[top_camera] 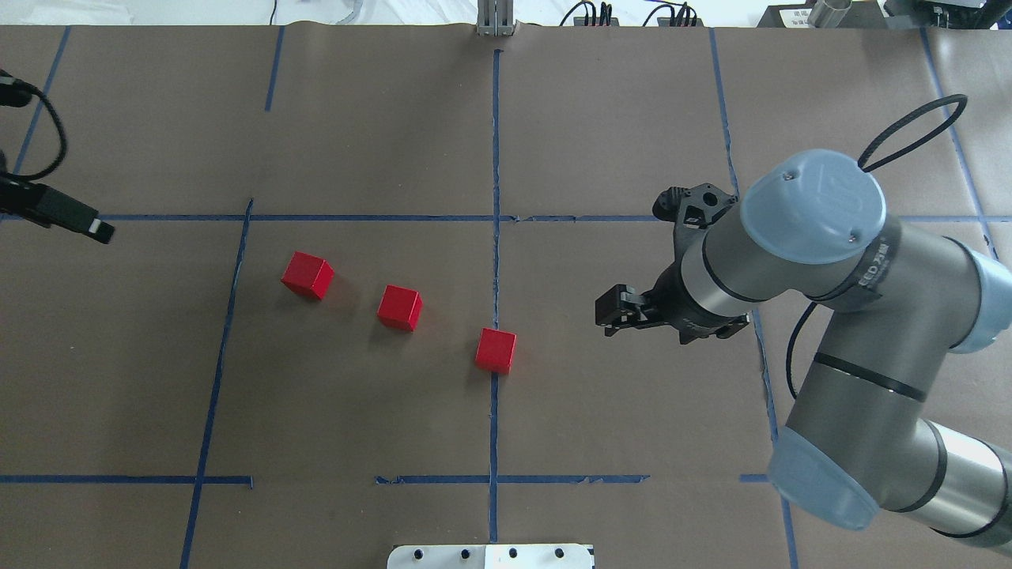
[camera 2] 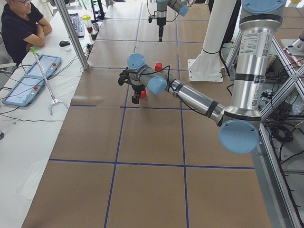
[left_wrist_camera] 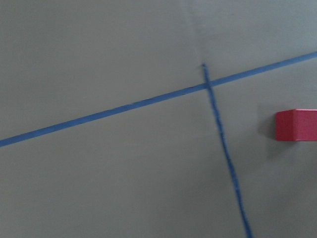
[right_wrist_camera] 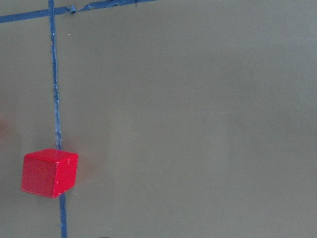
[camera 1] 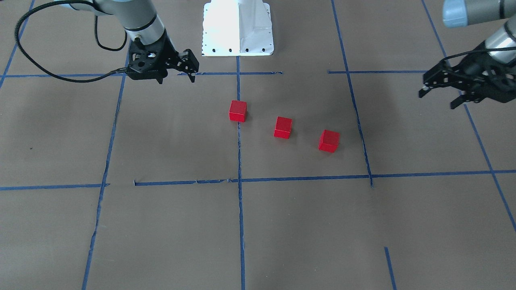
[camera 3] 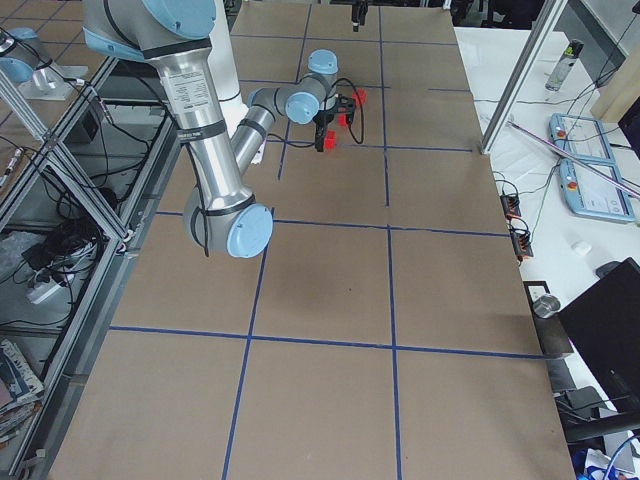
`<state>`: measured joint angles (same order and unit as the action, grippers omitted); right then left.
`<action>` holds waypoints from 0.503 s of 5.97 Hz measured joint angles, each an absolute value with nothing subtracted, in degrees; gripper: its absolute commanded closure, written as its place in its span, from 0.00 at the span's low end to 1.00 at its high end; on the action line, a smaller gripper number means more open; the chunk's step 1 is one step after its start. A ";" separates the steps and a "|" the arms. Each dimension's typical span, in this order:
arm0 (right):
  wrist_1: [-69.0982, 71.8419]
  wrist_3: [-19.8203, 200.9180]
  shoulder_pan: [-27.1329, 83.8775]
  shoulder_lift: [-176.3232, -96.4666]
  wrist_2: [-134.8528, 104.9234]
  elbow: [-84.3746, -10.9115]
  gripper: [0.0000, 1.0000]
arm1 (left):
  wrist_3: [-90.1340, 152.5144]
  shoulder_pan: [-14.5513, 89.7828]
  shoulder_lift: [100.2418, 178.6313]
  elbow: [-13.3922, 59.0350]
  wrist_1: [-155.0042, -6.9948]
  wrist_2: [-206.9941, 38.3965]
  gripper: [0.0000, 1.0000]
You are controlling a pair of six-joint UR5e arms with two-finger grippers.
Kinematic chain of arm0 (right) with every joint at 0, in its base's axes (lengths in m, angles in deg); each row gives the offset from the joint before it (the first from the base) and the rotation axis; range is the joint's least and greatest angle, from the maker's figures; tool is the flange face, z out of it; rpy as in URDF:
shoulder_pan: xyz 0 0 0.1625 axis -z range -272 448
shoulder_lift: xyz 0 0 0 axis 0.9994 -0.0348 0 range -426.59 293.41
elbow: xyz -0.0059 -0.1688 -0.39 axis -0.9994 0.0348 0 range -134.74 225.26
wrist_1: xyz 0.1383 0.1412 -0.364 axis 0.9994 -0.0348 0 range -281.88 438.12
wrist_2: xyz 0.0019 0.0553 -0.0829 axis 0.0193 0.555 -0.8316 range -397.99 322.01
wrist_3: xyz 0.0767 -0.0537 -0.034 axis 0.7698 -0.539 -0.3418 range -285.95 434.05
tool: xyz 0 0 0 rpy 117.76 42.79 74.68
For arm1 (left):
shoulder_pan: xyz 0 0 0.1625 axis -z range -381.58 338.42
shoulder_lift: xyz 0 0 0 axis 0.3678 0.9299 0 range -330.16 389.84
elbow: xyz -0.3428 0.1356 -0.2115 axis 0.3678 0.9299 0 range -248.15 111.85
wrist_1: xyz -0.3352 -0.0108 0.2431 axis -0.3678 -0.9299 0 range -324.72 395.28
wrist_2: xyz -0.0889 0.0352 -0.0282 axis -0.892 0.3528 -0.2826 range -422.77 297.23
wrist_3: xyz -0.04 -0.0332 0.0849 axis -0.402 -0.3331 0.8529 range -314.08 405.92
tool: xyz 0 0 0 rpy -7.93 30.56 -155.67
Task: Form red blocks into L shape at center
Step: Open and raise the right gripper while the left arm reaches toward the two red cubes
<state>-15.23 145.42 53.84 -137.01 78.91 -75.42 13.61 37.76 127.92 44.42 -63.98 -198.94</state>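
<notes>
- Red blocks (top_camera: 400,307) are lying apart diagonally in the center (top_camera: 356,411).
- Left gripper (camera 1: 437,100) is showing spread in front view; overhead is cropping it.
- Right gripper (camera 1: 176,78) is hanging spread.

Red blocks (top_camera: 400,307) — matt, brown paper surface (top_camera: 617,118)

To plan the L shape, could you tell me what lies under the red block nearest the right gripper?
The red block rests on brown paper, straddling the vertical blue tape line; the tape stretch beneath it is covered.
</notes>
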 measured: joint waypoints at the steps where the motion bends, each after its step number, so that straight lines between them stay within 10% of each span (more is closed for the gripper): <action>1: -15.22 144.27 52.91 -139.51 79.53 -76.94 0.00 | 4.47 29.82 133.86 44.12 -64.17 -194.95 0.00; 3: -15.22 143.63 52.14 -142.67 79.77 -78.66 0.00 | -6.02 15.51 143.58 40.13 -64.25 -181.61 0.00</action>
<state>-15.22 143.63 52.14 -142.67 79.77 -78.66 -6.02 15.51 143.58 40.13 -64.25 -181.61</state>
